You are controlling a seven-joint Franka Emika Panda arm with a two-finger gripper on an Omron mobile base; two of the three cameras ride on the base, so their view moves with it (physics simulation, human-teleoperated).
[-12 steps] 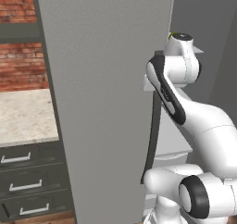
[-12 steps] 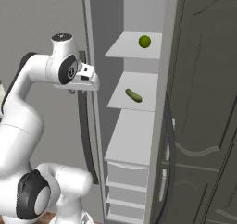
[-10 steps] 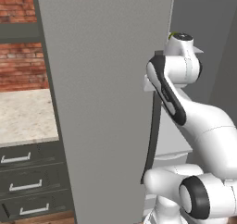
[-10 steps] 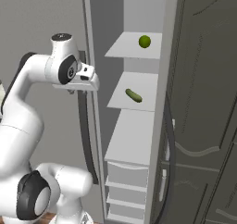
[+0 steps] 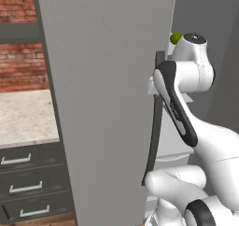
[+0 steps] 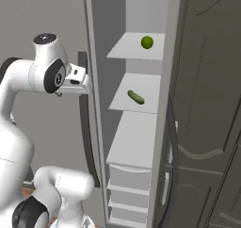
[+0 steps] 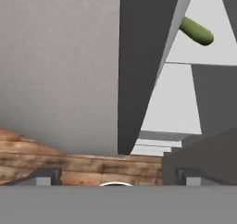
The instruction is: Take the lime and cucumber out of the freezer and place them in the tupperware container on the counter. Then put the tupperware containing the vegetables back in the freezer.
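My pincer (image 7: 118, 176) stands with its tips spread apart and nothing between them, beside the open freezer (image 6: 136, 142) door edge. Cucumber (image 6: 136, 97) lies on the middle shelf and lime (image 6: 147, 42) on the shelf above. Judging from this, nothing is moved yet; both pickups, packing and return remain.

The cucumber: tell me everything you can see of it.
The cucumber is a short, elongated, dark green vegetable with rounded, tapered ends and a smooth skin. It lies flat and askew on the second pale grey shelf inside the open freezer, one shelf below the lime. It rests on the shelf alone; nothing else touches it. The hand view shows it too, past the door's edge. The hand, open, is beside the door, apart from it.
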